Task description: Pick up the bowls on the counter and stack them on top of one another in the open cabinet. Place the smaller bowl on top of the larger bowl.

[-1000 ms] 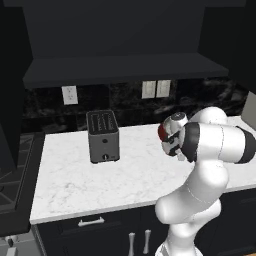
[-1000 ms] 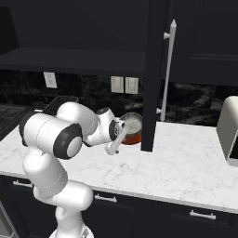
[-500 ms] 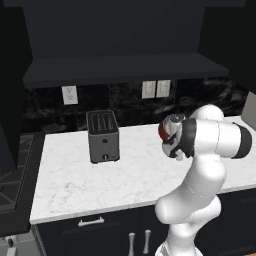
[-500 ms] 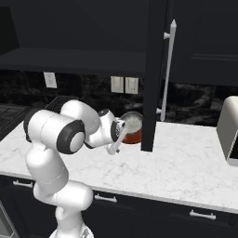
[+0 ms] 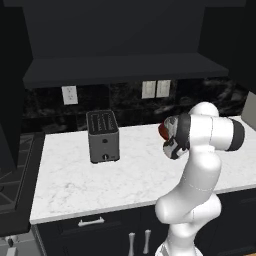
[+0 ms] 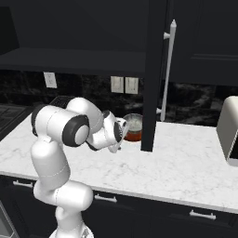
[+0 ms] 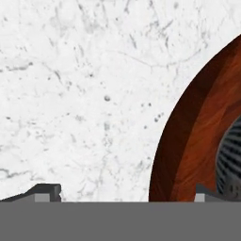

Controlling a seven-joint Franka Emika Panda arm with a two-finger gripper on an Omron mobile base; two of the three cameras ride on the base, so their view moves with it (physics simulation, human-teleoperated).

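Already the claw (image 7: 127, 193) stood released, its tips spread wide: one fingertip (image 7: 44, 192) over bare desk (image 7: 70, 94), the other over the red bowl (image 7: 188, 141). It held nothing. Over the last second the jaws had widened a little further, and the hand had eased closer to the bowls while the base stayed put, so the approach looked nearly done and the grasp not yet begun.

Just beyond the tips, the red bowl's near rim lay between the two fingers, which suits a pinch on the rim. Inside it, at the right edge of the hand view, sat something dark and ribbed, probably the grey bowl's (image 6: 133, 123) outer wall. From the right base view the grey bowl did appear to rest in or right against the red bowl (image 6: 133, 136), near the back of the desk (image 6: 186, 162), beside a dark upright panel (image 6: 151, 74); whether it was truly nested I could not tell.

Farther off to the left stood a toaster (image 5: 102, 136). Above, the open cabinet (image 5: 125, 70) was a dark shelf with no bowl visible on it, so both bowls were yet to be lifted.
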